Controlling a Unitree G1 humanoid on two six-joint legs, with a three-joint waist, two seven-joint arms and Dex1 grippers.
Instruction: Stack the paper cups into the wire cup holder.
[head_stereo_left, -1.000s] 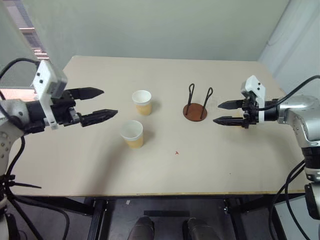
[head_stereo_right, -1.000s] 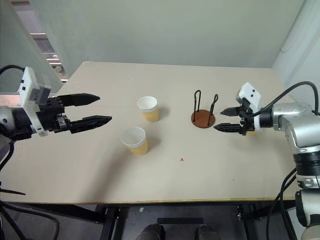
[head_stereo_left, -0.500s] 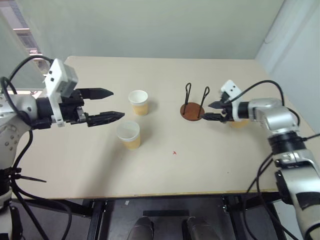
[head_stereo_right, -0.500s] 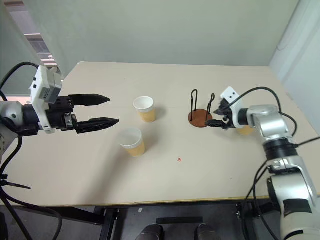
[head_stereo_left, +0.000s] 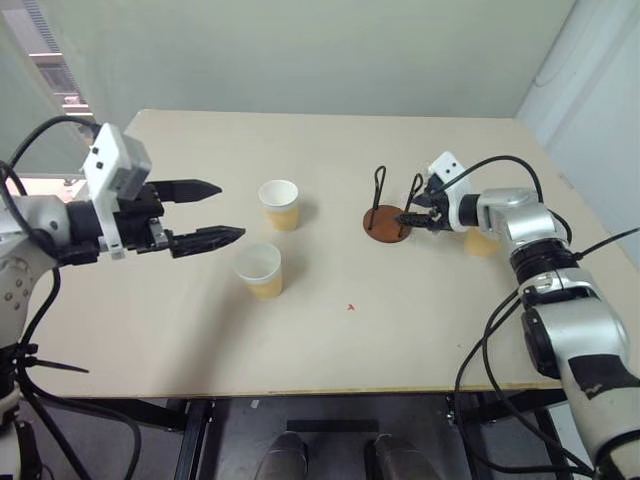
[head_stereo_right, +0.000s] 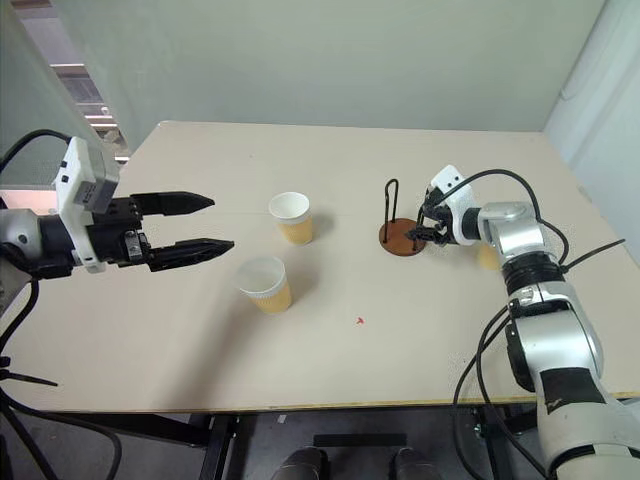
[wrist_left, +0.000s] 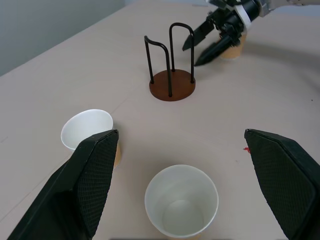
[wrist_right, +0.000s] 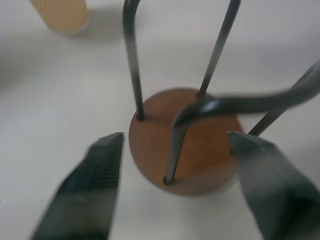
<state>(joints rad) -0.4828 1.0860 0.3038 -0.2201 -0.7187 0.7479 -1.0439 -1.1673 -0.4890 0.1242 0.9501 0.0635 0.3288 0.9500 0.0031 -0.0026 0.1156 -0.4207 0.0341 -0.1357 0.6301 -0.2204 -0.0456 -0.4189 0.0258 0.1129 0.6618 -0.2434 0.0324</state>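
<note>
My right gripper (head_stereo_left: 408, 217) is at the holder (head_stereo_left: 388, 223), jaws partly open with a finger on either side of the near wire loop. In the right wrist view the disc base sits between the two fingers (wrist_right: 90, 185) with a gap on each side, so nothing is pinched yet and I can't tell if either finger touches wire. The holder stands upright, loops vertical, right of table centre, empty.

Left gripper (head_stereo_left: 205, 212) hangs wide open, holding nothing, pointing across the table toward the two cups. The near cup (head_stereo_left: 259, 270) lies just ahead of the left fingertips and slightly toward me. The far cup (head_stereo_left: 279, 204) stands just beyond it. Both are upright with mouths up. A third cup (head_stereo_left: 481, 241) stands behind the right wrist.

Judgement: the left arm is nearer the two cups, and the right looks set to steady the holder.
</note>
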